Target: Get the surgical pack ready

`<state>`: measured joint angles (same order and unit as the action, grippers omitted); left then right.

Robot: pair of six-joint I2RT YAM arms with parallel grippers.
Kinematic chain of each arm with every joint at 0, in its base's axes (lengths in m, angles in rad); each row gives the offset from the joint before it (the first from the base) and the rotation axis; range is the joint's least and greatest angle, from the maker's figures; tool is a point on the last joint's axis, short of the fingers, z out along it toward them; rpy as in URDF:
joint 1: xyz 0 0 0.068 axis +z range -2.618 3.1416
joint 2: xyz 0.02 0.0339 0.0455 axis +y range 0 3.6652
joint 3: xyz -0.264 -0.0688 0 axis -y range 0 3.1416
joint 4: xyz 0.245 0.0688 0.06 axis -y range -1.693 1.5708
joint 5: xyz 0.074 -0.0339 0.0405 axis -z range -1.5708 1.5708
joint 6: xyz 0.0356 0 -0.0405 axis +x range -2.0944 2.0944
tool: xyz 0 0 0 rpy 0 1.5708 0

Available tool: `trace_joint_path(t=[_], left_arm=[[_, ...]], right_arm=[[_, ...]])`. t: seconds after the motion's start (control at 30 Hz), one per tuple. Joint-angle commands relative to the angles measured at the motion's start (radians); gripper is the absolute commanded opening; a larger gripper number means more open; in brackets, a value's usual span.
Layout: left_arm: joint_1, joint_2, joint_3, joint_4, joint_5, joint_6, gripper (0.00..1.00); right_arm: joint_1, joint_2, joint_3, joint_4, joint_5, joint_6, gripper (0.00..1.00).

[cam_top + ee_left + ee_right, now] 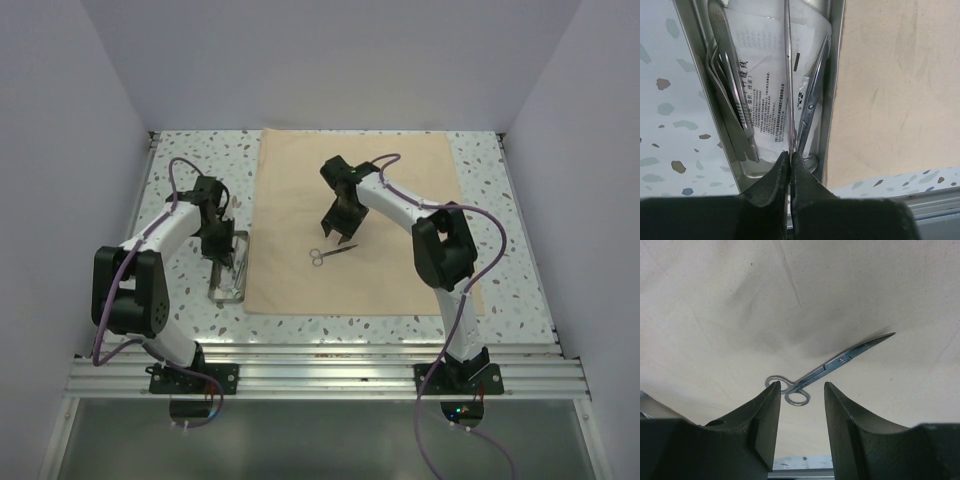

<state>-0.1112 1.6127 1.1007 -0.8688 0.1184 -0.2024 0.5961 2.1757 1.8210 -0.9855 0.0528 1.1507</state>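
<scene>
The top view looks down from above and behind both arm bases (195, 378) over the whole white speckled bench (210, 150) and flat beige cloth sheet (290, 180). The left wrist view peers steeply down past the left claw (790, 154), close into the small steel tray (836, 60), cloth at its right. The right wrist view hangs close over the cloth, past the right claw (801, 386), facing the silver scissors (840, 360) the top view shares.

Speckled terrazzo worktop (480, 160), boxed by plain white walls (330, 60) at 9, 12 and 3 o'clock. Aluminium rails (320, 372) along its 6 o'clock edge.
</scene>
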Motion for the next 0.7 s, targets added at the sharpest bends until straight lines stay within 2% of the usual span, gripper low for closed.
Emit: trace_joint_path(t=[0.0,0.4,0.43,0.5,0.53,0.6,0.67], left_arm=[[0.008,-0.030,0.014,-0.033,-0.003,-0.025,0.00],[0.010,-0.082,-0.024,-0.055,-0.036,-0.048,0.00],[0.008,-0.082,-0.028,-0.055,-0.043,-0.052,0.18],[0.010,-0.083,-0.033,-0.058,-0.065,-0.077,0.27],[0.010,-0.097,-0.032,-0.055,-0.092,-0.089,0.37],[0.013,-0.114,-0.021,-0.052,-0.115,-0.124,0.45],[0.015,-0.119,-0.007,-0.062,-0.117,-0.134,0.47]], right_arm=[[-0.012,-0.017,0.011,0.015,-0.008,-0.002,0.44],[-0.022,-0.042,-0.042,0.056,-0.033,-0.011,0.44],[-0.022,-0.042,-0.045,0.057,-0.033,-0.009,0.44],[-0.021,-0.042,-0.051,0.056,-0.033,-0.009,0.44],[-0.021,-0.043,-0.051,0.053,-0.033,-0.006,0.44],[-0.022,-0.044,-0.046,0.053,-0.025,-0.003,0.44],[-0.021,-0.044,-0.035,0.050,-0.013,-0.003,0.44]])
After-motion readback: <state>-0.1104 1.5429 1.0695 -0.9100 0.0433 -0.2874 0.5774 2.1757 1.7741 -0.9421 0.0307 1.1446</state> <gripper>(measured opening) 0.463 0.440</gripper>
